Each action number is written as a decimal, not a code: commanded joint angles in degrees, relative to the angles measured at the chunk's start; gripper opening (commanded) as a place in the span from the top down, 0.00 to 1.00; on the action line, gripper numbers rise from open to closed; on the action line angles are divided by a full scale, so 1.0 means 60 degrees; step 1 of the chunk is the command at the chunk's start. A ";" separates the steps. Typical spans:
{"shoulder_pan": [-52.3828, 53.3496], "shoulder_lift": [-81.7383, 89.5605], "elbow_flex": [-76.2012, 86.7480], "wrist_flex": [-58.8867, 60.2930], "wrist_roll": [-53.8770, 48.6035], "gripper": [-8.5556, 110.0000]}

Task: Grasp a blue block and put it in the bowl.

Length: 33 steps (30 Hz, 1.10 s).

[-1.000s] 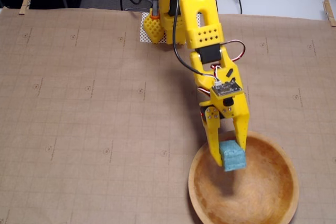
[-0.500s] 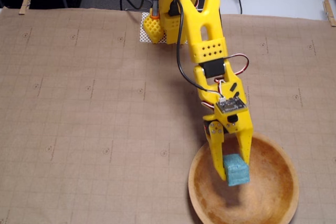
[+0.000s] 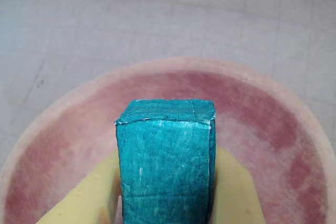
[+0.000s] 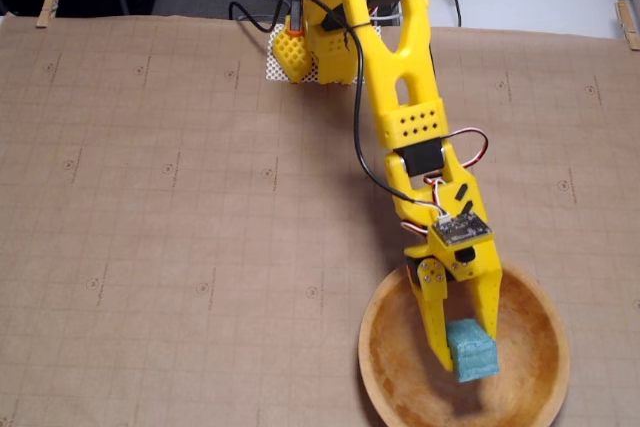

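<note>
In the fixed view the yellow arm [image 4: 400, 97] reaches down from its base at the top of the brown grid paper [image 4: 180, 207] to the gripper [image 4: 465, 352], which hangs over the inside of the bowl [image 4: 385, 322]. Going left to right across the gripper: its left finger sits against the left face of the blue block [image 4: 472, 350], the block fills the gap between the fingers, and the right finger runs down along the block's right side. The fingers are closed only as far as the block's width, pinching it between them.

In the wrist view the block [image 3: 165, 161] stands upright in the middle, with a yellow finger [image 3: 84, 200] showing at its lower left and another at its lower right, both touching its sides. The bowl [image 3: 63, 103] spreads behind and beneath the block, its pale rim curving around on the left, top and right. Whether the block's bottom touches the bowl floor cannot be told.
</note>
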 commanded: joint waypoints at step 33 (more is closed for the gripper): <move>-0.0249 0.4160 0.1685 -0.0073 -0.0088 0.63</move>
